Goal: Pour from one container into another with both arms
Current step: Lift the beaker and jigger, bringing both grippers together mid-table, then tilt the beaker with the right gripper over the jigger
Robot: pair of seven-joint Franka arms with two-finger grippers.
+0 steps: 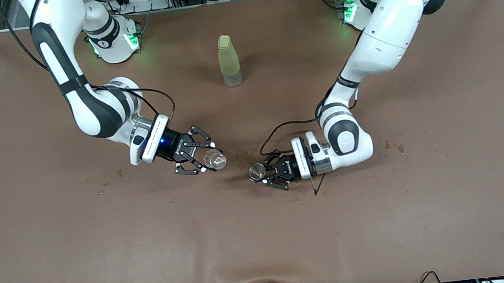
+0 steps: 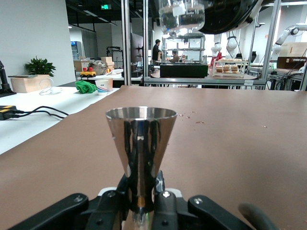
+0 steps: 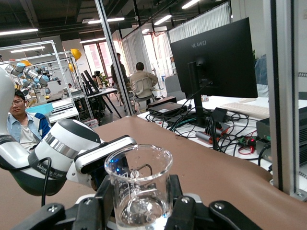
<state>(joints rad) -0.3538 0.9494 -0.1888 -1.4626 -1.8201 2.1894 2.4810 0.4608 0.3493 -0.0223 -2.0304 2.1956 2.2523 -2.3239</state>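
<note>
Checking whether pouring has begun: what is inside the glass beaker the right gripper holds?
The glass beaker, gripped by the right gripper, holds some clear water in its lower part.

The table [image 1: 56, 258] is covered with a brown cloth that looks soft and matt, and it wrinkles a little at the edge nearest the front camera. The small jigger [image 2: 140, 148] is shiny metal, smooth like a mirror, with the room showing in it. The little beaker [image 3: 139, 187] is clear glass, smooth and bright. The tall bottle [image 1: 229, 61] looks like cloudy yellow-green plastic, with a dull cap. The robot arms have glossy white plastic shells with black parts. The left gripper [image 1: 269, 173] and the right gripper [image 1: 201, 156] are black, and their fingers [image 2: 72, 211] look like matt plastic.
</note>
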